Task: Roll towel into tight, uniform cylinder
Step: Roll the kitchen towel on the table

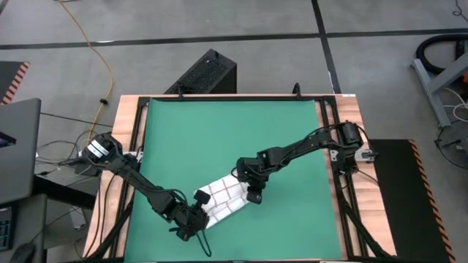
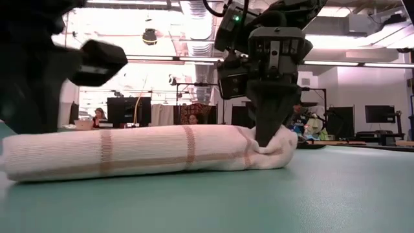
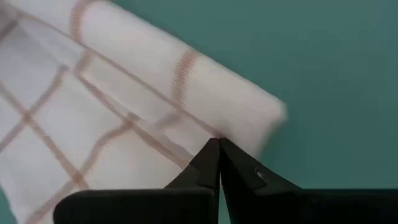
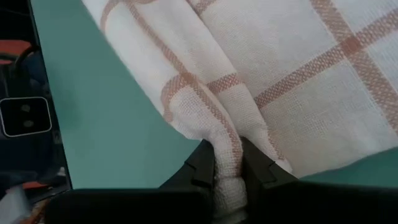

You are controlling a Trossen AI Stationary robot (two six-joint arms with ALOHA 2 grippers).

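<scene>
Towel, white with thin reddish checks, partly rolled and lying low on the green mat toward its front edge, on the wooden desk. Right end effector at the towel's far corner, pinching a fold of the cloth between its fingers. Left end effector at the towel's opposite, near end, jaws pressed fully together, tips at the cloth's edge, gripping nothing visible.

Both arms reach in toward the table's 6 o'clock side, left gripper low at about 7 o'clock with fingers pressed together, right gripper near center, pointing down at a slant, pinching a fold of towel.
</scene>
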